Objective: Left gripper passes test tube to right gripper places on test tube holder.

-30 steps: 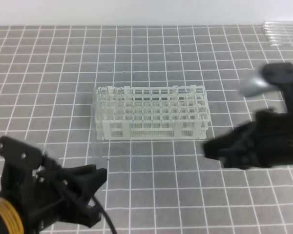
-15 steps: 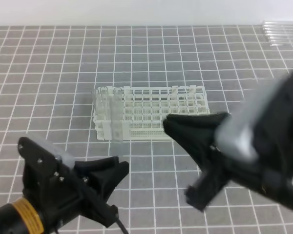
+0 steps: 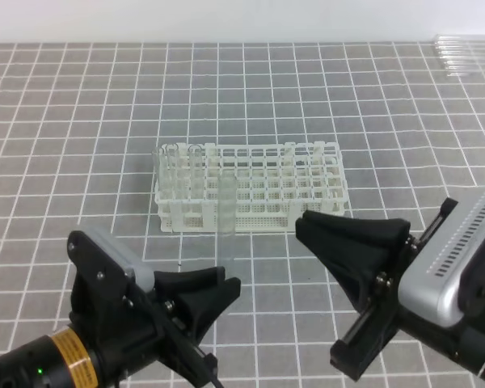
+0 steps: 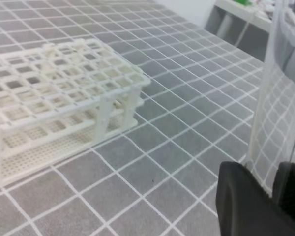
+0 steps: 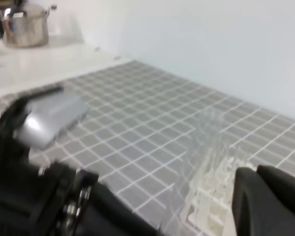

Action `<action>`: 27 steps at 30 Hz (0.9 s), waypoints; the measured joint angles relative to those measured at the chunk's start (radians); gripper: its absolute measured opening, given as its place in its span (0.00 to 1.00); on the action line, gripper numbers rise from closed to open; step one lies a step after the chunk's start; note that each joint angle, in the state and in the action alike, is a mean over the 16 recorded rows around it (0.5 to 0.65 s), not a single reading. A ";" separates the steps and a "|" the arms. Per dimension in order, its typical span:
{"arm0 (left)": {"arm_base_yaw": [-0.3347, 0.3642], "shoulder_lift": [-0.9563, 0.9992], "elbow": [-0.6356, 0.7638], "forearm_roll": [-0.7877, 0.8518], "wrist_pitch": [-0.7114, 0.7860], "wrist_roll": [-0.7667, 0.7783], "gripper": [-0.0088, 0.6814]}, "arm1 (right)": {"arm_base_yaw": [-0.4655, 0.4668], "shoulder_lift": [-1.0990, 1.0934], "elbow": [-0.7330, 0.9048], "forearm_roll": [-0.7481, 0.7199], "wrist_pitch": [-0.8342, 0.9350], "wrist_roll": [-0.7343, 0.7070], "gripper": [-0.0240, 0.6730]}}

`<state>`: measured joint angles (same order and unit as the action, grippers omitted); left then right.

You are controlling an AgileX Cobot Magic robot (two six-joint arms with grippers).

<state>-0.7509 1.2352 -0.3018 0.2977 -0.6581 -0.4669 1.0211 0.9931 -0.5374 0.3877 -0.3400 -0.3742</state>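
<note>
The right gripper [image 3: 327,230] has pulled back to the right and sits lower now, and the left gripper [image 3: 214,291] has come closer to the middle. The counter [image 3: 81,121] is grey with white lines. The white test tube holder [image 3: 246,187] stands in the middle of it, well behind both arms. A bundle of clear tubes [image 3: 467,55] lies at the far right corner.

The left gripper's fingers [image 4: 241,196] are narrow and hold the test tube [image 3: 225,214] by its bottom end. The tube stands straight up in front of the holder. I cannot tell if the right fingers are shut or a little open; they hold nothing.

The tube looks light, stiff, smooth and easy to break. I think the right gripper should take it gently near the middle, above the left fingers.
</note>
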 joint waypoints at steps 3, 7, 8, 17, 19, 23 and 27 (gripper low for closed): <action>0.000 0.013 0.000 0.018 -0.019 0.001 0.11 | 0.000 0.009 -0.006 0.003 -0.014 0.015 0.13; 0.000 0.023 0.000 0.032 -0.040 0.007 0.11 | 0.000 0.026 -0.020 0.002 -0.035 0.039 0.27; 0.000 0.025 0.000 0.033 -0.043 0.008 0.11 | 0.000 0.033 -0.025 0.001 -0.040 0.047 0.31; 0.000 0.029 0.000 0.033 -0.079 0.023 0.10 | 0.000 0.129 -0.091 -0.002 -0.066 0.110 0.60; 0.000 0.029 0.000 0.033 -0.088 0.027 0.09 | 0.000 0.156 -0.106 -0.002 -0.074 0.120 0.64; 0.000 0.029 0.000 0.033 -0.097 0.032 0.08 | 0.000 0.207 -0.131 -0.002 -0.097 0.141 0.66; 0.000 0.029 0.000 0.033 -0.107 0.037 0.07 | 0.001 0.251 -0.145 -0.002 -0.129 0.157 0.66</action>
<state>-0.7508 1.2638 -0.3016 0.3306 -0.7655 -0.4298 1.0218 1.2445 -0.6821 0.3854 -0.4695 -0.2172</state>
